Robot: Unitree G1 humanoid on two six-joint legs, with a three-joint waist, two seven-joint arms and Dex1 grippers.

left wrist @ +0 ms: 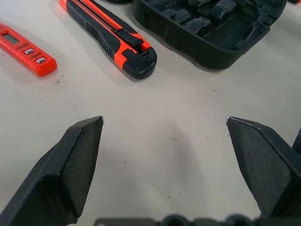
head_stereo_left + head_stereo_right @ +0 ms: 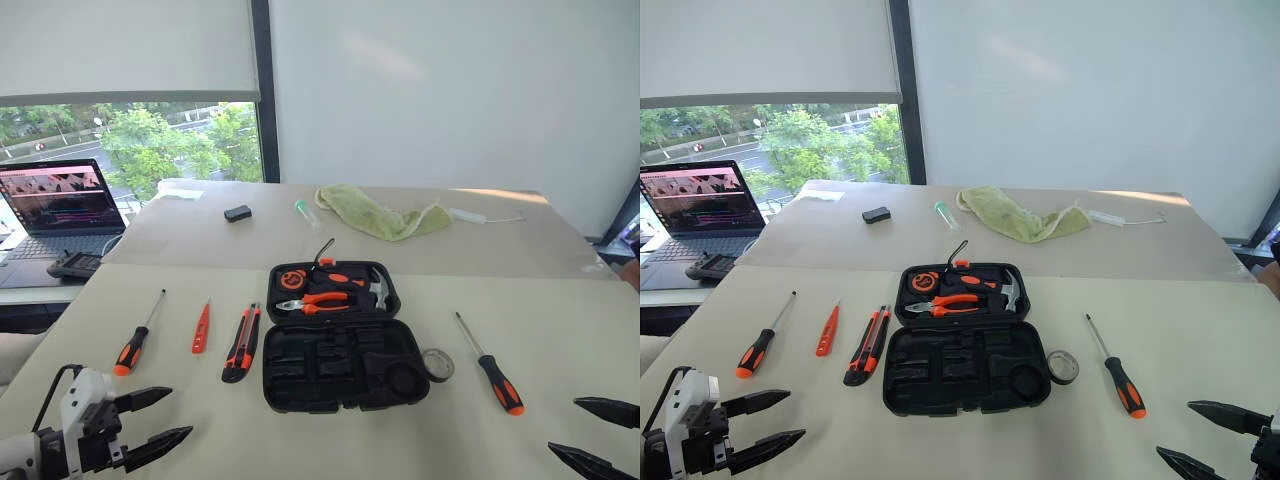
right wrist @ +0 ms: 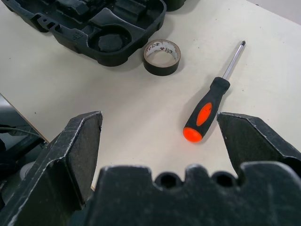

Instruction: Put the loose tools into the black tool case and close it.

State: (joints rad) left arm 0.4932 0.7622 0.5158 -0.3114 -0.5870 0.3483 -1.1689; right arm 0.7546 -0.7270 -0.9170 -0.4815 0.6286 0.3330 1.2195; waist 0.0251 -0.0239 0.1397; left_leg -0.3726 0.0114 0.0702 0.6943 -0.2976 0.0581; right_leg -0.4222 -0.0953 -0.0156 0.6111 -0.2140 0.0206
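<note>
Since nothing's been picked up yet, it looks like the very start of the job:
Left gripper (image 2: 170, 418): near left, fingers spread wide, empty, low over the table.
Right gripper (image 2: 592, 435): near right, also wide open and empty.
Next move: probably the right one dropping onto the right screwdriver (image 3: 207, 110), straddling the handle.
Tape roll (image 3: 162, 56): touching the case's right edge.
Black tool case (image 2: 334, 365): centre, lid open.
Utility knife (image 2: 241, 343), red tester (image 2: 201, 328), left screwdriver (image 2: 137, 336): lined up left of it.
</note>
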